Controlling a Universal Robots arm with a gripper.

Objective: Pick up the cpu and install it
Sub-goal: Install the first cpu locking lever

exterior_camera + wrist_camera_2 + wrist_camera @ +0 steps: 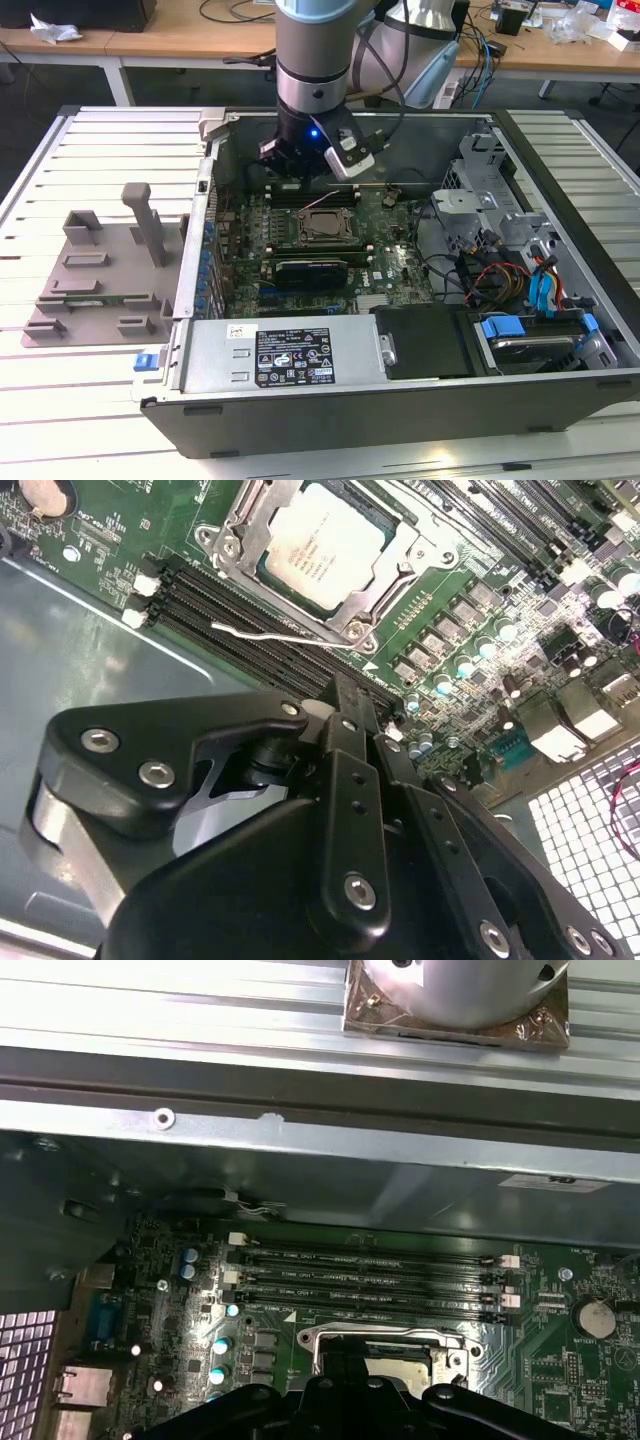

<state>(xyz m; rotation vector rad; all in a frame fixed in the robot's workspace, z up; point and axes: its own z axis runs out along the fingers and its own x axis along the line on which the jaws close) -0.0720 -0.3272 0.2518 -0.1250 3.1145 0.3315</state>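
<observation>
Obs. 1, position. The cpu lies flat in the socket of the green motherboard. That is a little above the middle of the exterior view's frame, inside the open computer case. My claw hangs low over the memory slots, just beside the socket and apart from the chip. Its fingers are together, with nothing between them.

Obs. 2, handling (judgement). The chip should be light and fully rigid. The metal top is smooth and probably slippery under my pads. The contact face underneath and the socket's pins are the fragile parts, so it should not be slid, tilted or pressed at a corner. The place to take hold is two opposite edges, gripped squarely with the chip kept level. As it lies now, the frame leaves very little of the edge free to grip.

Obs. 3, appearance. It is a small flat square with a pale silvery metal top carrying faint print and a thin darker rim. The socket's metal frame sits round its edges. A thin wire lever runs along one side of the frame. I cannot tell whether the frame is latched down.

Obs. 4, state of work. The chip rests in its seat and I hold nothing. The grey fixture plate sits on the counter at the exterior view's left, well apart from me.
</observation>
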